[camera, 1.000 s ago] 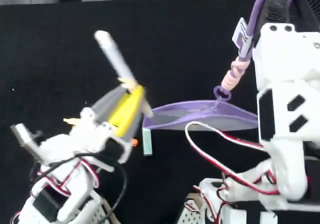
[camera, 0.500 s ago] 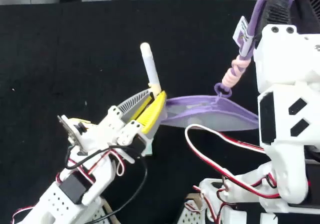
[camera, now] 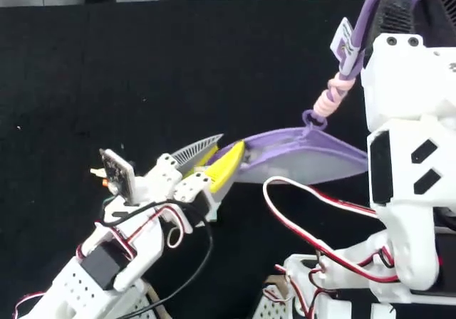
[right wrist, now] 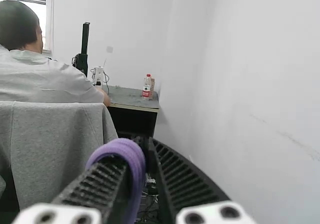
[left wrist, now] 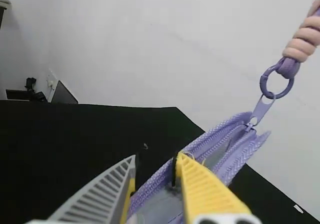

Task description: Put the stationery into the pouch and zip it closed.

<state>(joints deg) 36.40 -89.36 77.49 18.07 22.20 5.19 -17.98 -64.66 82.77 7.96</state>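
Left gripper (camera: 232,140), one yellow and one grey finger, sits w/ jaws apart at the mouth of the lilac soft-fabric zip pouch (camera: 306,159). In left wrist view the yellow finger (left wrist: 200,184) lies over the open zip edge, grey one just outside.

Change: 1 s ago it held a white pen-like stick tilted up, left of pouch. 0.5 s ago the stick stood upright at the mouth. Now the stick is hidden & nothing is seen btwn the jaws. Judgement: stick prob. dropped inside, so one item is in. Zipping not yet begun: mouth open, zip pull (left wrist: 260,109) at far end.

Pouch hangs over black tabletop (camera: 107,63) from pink coil (camera: 329,98) & purple strap (camera: 370,9), which right gripper (right wrist: 141,151) clamps.

Hard to tell: pouch interior is hidden, so can't confirm stick is fully in. Left arm covers the table below pouch, so can't tell if other stationery remains.
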